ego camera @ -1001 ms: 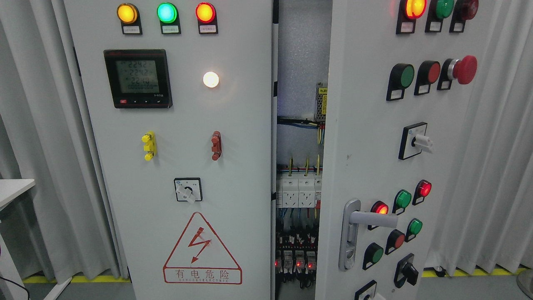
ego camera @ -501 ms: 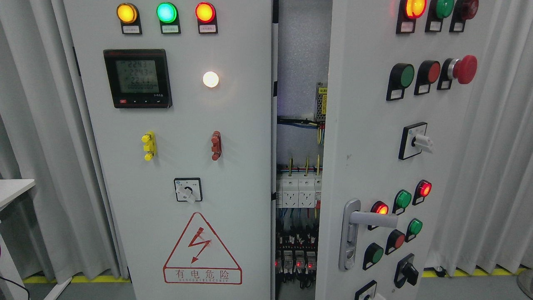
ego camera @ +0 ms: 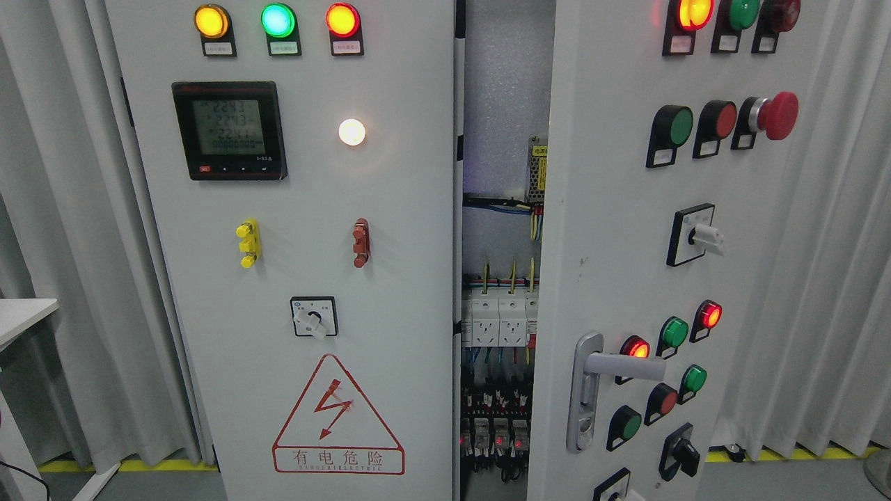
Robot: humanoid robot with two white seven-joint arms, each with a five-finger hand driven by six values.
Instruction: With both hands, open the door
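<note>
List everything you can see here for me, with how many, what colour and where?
Left door: one, grey, left, closed.
Right door: one, grey, right, ajar.
Handle: one, silver lever, right door, lower left.
Pilot lamps: three, amber, green, red, top of left door.
Meter: one, black, left door.
Warning triangle: one, red, bottom of left door.
Mushroom button: one, red, right door.
Breakers: white, inside the gap.
Curtains: white, both sides.
Robot's hands: neither in view.
</note>
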